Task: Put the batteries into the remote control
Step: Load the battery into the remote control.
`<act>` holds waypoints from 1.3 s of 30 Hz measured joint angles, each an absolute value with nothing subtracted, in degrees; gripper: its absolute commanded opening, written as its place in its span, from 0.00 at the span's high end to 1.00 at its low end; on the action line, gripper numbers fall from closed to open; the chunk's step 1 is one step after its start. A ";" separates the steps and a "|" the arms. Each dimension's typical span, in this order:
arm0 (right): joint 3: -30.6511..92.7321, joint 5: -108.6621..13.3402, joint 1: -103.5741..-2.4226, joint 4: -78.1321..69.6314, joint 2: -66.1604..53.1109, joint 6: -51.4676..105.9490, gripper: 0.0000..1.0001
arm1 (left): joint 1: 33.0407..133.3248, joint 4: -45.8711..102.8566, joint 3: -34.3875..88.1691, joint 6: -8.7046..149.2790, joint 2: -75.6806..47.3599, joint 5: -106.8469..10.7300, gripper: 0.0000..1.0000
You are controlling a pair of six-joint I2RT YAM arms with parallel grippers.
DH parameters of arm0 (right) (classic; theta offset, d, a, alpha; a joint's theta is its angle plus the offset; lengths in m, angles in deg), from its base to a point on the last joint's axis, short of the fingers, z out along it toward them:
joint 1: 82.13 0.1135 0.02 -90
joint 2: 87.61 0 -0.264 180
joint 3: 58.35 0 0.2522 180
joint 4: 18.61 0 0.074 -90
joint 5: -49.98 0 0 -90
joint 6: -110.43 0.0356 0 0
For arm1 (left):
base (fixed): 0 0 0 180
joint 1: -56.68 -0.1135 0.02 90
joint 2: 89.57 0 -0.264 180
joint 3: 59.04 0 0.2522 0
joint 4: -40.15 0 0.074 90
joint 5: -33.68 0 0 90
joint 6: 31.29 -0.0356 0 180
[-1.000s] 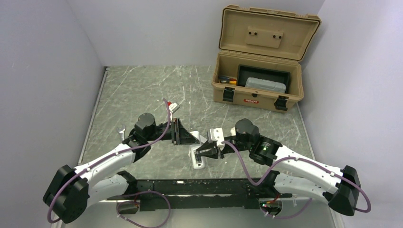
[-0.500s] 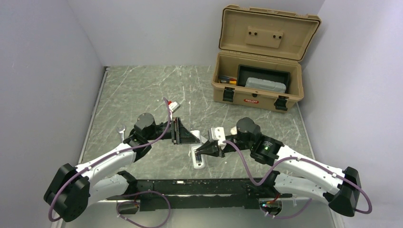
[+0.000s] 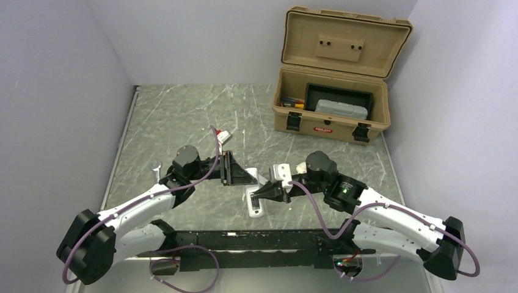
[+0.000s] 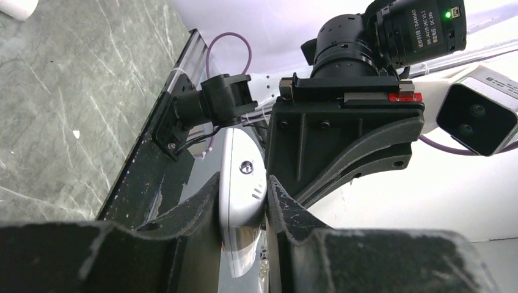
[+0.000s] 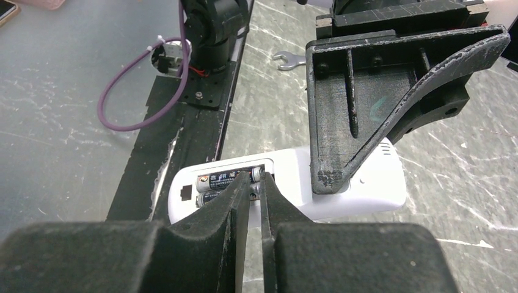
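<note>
The remote control [image 3: 255, 206] is held back-up above the table between the arms, its battery bay open. Two batteries [image 5: 223, 180] lie side by side in that bay. My left gripper [image 3: 251, 179] is shut on the remote's far end, and the white shell [image 4: 242, 174] is clamped between its fingers. In the right wrist view, one left finger [image 5: 348, 134] stands over the remote's body [image 5: 366, 186]. My right gripper [image 5: 257, 180] has its jaws drawn together to a thin slit with nothing between them. Its tips rest at the end of the batteries nearest the left finger.
An open tan toolbox [image 3: 333, 113] stands at the back right. A black rail [image 3: 244, 241] runs along the near edge, just beside the remote. A small wrench [image 5: 287, 59] lies on the table to the left. A small white piece [image 4: 17, 6] lies farther off.
My right gripper's jaws have narrowed, and that arm has shifted slightly over the remote. The left gripper and the remote have stayed where they were.
</note>
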State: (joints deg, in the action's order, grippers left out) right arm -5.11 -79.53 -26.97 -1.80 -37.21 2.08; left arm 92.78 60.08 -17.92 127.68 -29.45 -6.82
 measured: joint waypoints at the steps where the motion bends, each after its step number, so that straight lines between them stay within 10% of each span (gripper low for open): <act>1: -5.11 -79.55 -26.97 -1.80 -37.21 2.16 0.87 | 92.78 60.23 -17.92 127.87 -29.36 -6.80 1.00; 39: -5.11 -74.08 -24.24 -1.67 -37.06 3.39 0.90 | 90.62 60.65 -17.95 128.92 -28.99 -4.88 1.00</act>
